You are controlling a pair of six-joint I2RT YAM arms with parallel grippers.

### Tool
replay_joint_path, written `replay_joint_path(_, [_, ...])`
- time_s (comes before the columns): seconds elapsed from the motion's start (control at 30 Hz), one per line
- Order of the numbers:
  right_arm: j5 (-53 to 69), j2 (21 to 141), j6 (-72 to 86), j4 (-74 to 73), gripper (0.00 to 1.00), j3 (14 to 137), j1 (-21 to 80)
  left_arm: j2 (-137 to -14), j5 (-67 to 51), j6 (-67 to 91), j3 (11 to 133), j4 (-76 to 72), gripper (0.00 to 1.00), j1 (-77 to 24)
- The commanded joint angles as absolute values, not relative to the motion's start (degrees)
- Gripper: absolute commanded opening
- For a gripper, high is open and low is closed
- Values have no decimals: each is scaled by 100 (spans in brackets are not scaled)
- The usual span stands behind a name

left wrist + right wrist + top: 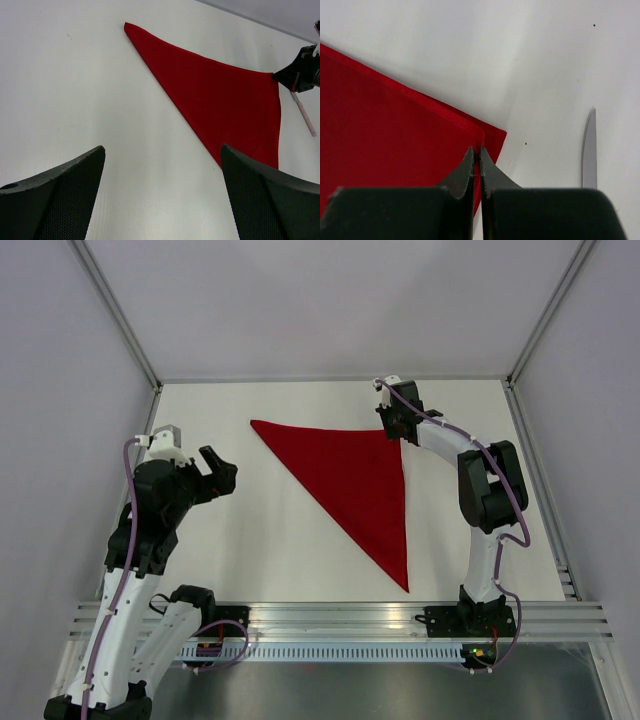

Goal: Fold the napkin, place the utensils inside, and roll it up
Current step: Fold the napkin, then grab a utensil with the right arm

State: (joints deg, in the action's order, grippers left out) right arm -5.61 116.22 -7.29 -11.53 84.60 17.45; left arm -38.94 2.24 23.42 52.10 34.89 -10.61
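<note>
One bright red satin napkin [355, 480], folded into a triangle, lies flat on the white table [220, 560]. One pale pink stick-like utensil [305, 112] lies just beside its far right corner. Two grippers: the right gripper [477, 151] is pinched closed on that corner; the left gripper [220, 470] is spread wide, holding nothing, apart from the cloth.

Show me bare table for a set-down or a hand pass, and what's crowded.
Biggest free patch: table between the left fingers and the napkin's long diagonal edge. Also the far strip between napkin and back wall. Crowded: napkin's far right corner, where the right fingers pinch it and the utensil lies alongside.
</note>
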Motion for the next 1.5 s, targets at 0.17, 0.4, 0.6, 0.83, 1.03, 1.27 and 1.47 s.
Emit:
replay_joint_path(0.17, [-791,11751,-703,-1125,0,8719,1679,-3894,26,2065,5150,3322,100,-1028])
replay_joint_path(0.4, [-932,11865,-695,-1178,38,8833,1653,-3894,26,2057,5142,3322,100,-1037])
replay_joint_path(0.6, [-870,11839,-668,-1336,65,9079,1512,-3885,26,2057,5133,3322,100,-1028])
replay_joint_path(0.83, [-1,11076,-816,-1669,58,8536,819,-3902,-149,2048,5159,3305,100,-1037])
replay_joint_path(1.03, [1124,10573,-1309,-1907,52,7806,-490,-3823,-211,2039,5142,3314,100,-1028])
replay_joint_path(1.27, [1608,10477,-1828,-2136,56,7357,-773,-3744,-237,2039,5124,3322,100,-1028])
replay_joint_path(1.47, [1565,10485,-2030,-2171,60,7163,-791,-3762,-255,2039,5124,3322,100,-1037])
